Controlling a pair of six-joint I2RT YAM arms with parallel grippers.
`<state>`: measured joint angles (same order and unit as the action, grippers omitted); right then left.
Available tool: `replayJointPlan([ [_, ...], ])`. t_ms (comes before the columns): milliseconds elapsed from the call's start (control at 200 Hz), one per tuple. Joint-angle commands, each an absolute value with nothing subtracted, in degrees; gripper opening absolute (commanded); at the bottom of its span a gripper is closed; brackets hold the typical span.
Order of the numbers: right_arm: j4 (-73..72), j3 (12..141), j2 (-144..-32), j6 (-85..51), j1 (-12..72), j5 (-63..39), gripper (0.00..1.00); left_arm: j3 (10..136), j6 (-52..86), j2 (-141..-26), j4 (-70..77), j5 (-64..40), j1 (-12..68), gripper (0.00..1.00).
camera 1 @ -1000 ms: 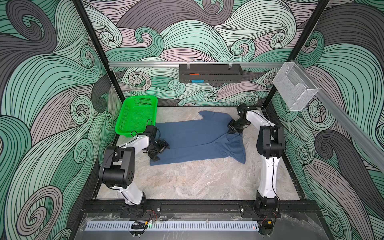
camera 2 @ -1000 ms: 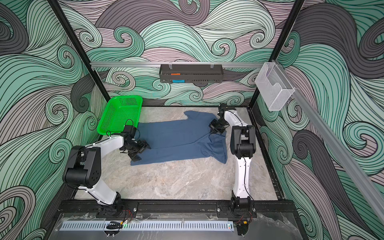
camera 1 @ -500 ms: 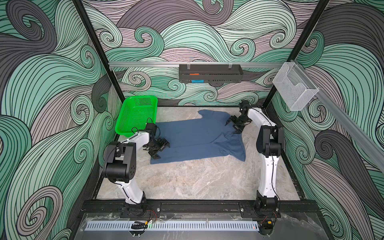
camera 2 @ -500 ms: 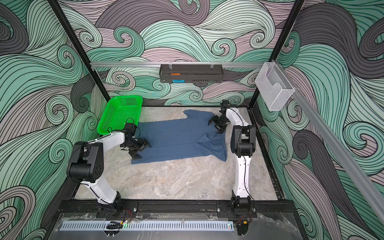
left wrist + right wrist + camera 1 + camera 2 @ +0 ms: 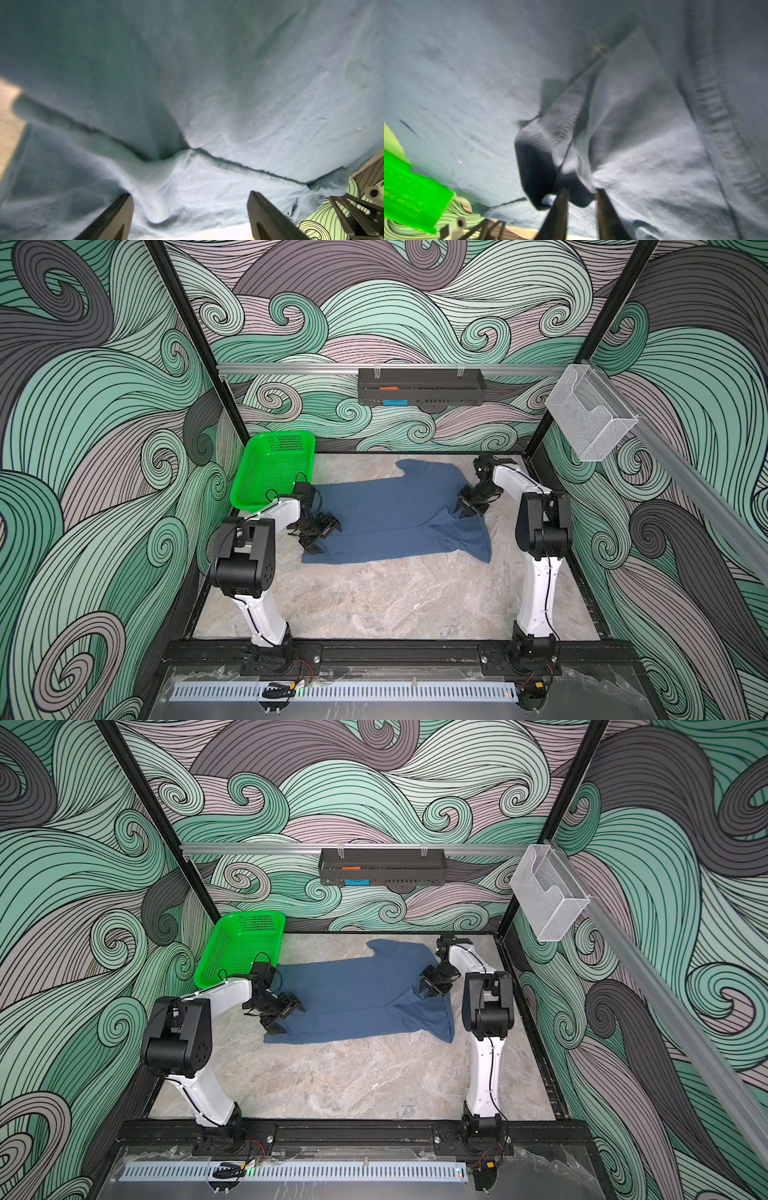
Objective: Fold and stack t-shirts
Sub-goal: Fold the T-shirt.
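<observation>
The slate-blue t-shirt [image 5: 390, 514] lies flat on the desk [image 5: 395, 605] between the two arms, one end just beside the green basket [image 5: 249, 485], and its near side is already folded lengthwise over the body. The right hand [image 5: 581, 194] has its fingers pressed nearly together on a bunched ridge of cloth close to the small white tag [image 5: 548, 201] (so at the neck end, as far as I can judge). The left hand [image 5: 320, 531] sits low over the opposite end, spread wide and gripping nothing. The risk I see lies in that imbalance: if the right arm lifts or pulls with only one end pinched, the loose end will drag across the desk and the shirt will skew or crumple rather than fold cleanly. The pinch may also have taken only the top layer, or too shallow a bite, and soft cloth could slip free mid-lift. The near sleeve [image 5: 473, 539] lies rumpled and could get trapped inside a fold.
</observation>
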<state>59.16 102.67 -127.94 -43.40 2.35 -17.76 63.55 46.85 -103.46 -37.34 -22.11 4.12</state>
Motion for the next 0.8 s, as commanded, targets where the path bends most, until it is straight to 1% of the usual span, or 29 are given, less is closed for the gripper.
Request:
replayJointPlan([
  [0, 59.8, 105.1, -130.1, -43.8, 3.2, -18.7, 0.11, 64.2, 45.7, -106.0, -37.2, -21.9, 3.5, 0.89],
  [55, 59.8, 105.9, -130.2, -43.8, 3.3, -18.7, 0.06, 64.2, 45.6, -106.3, -37.1, -21.8, 3.4, 0.89],
  [180, 60.4, 108.4, -131.4, -43.8, 3.2, -18.8, 0.00, 64.0, 45.7, -106.9, -36.6, -21.8, 3.1, 0.89],
  [485, 62.6, 118.3, -137.3, -45.0, 2.5, -20.3, 0.00, 64.8, 45.4, -107.8, -37.1, -21.9, 2.9, 0.89],
  [560, 63.0, 120.9, -138.6, -45.4, 2.0, -20.3, 0.16, 65.1, 45.2, -107.8, -37.4, -21.9, 2.8, 0.89],
  [595, 63.1, 121.7, -138.8, -45.5, 1.7, -20.1, 0.28, 65.2, 45.1, -107.8, -37.5, -21.9, 2.7, 0.89],
  [755, 63.1, 121.7, -136.7, -44.4, 1.4, -17.7, 0.70, 66.2, 44.6, -107.5, -38.8, -21.8, 2.4, 0.89],
  [795, 63.1, 120.3, -135.3, -44.3, 1.4, -17.5, 0.77, 66.7, 44.6, -107.4, -39.2, -21.7, 2.4, 0.89],
])
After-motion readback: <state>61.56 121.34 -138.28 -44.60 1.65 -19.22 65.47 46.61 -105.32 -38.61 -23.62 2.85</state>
